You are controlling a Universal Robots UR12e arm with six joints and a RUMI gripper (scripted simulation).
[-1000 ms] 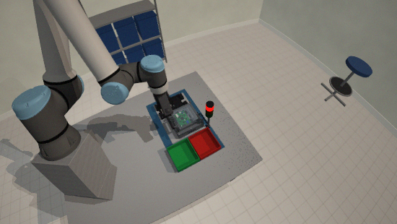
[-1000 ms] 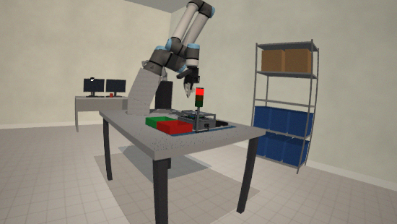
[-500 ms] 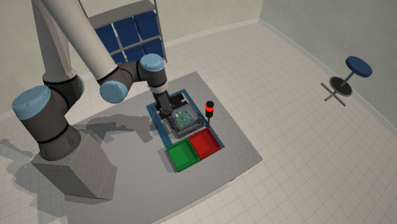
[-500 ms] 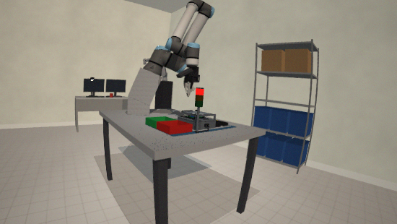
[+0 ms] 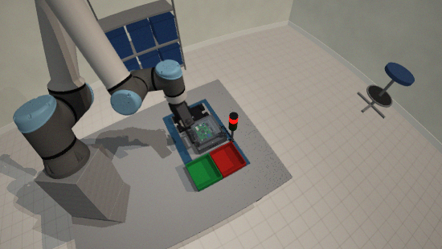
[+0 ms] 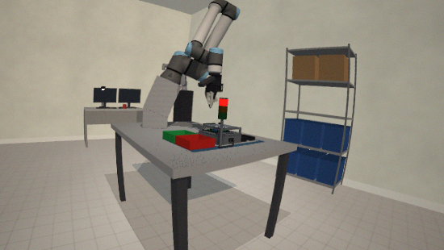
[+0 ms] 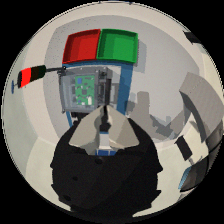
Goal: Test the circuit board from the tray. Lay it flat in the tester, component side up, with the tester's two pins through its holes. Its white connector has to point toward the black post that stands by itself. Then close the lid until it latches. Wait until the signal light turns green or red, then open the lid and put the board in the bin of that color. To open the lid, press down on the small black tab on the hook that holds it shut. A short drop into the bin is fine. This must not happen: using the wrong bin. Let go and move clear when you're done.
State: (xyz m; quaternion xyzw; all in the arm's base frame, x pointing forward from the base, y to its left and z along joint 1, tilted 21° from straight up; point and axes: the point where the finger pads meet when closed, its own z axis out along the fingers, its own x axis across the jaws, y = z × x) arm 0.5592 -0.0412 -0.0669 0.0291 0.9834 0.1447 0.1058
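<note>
Red lit; lid still to be unlatched.
End effector (image 5: 186, 128) (image 6: 210, 106) (image 7: 106, 106) clenched, nothing grasped, above the tester (image 5: 209, 147) (image 6: 230, 139) (image 7: 65, 102). Circuit board (image 5: 202, 131) (image 7: 84, 90) seen ahead of the fingertips, under the clear lid (image 5: 214, 124) (image 6: 219, 126) (image 7: 100, 80). If the descent is misaligned, the hook's tab may be missed, the lid pressed instead. Red bin (image 5: 228, 159) (image 6: 195, 142) (image 7: 81, 46) lies beyond.

signal light (image 5: 233, 121) (image 6: 223, 108) (image 7: 31, 76) upright beside tester (image 5: 206, 138) (image 6: 226, 138) (image 7: 67, 100), open space above bins (image 5: 216, 165) (image 6: 189, 140) (image 7: 100, 46)
</note>
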